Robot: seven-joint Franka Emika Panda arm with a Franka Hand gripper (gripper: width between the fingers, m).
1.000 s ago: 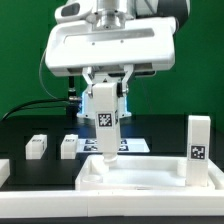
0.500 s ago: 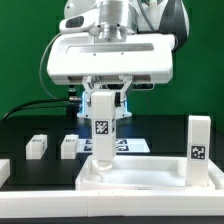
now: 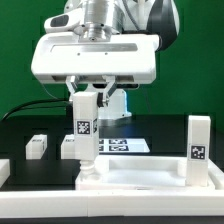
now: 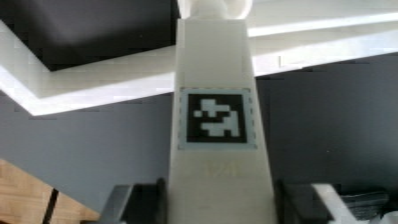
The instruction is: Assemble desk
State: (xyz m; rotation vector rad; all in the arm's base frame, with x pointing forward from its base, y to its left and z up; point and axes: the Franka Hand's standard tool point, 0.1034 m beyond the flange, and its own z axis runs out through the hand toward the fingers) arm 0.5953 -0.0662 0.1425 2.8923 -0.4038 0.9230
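Note:
The desk top (image 3: 150, 178) lies flat and rimmed at the front of the black table. My gripper (image 3: 86, 100) is shut on a white square leg (image 3: 85, 135) with a marker tag. It holds the leg upright, with the lower end at the top's corner on the exterior view's left. Whether the end is seated there I cannot tell. In the wrist view the leg (image 4: 217, 110) runs between my fingers (image 4: 139, 205) down toward the top's rim (image 4: 71, 88). A second tagged leg (image 3: 199, 150) stands upright at the top's end on the exterior view's right.
Two small white parts (image 3: 37, 146) (image 3: 68, 146) lie on the table at the exterior view's left. Another white part (image 3: 3, 170) shows at that edge. The marker board (image 3: 122, 146) lies behind the desk top. A green wall is at the back.
My arm has moved toward the exterior view's left with the leg still held upright. The leg's lower end went from further in along the desk top to its left corner.

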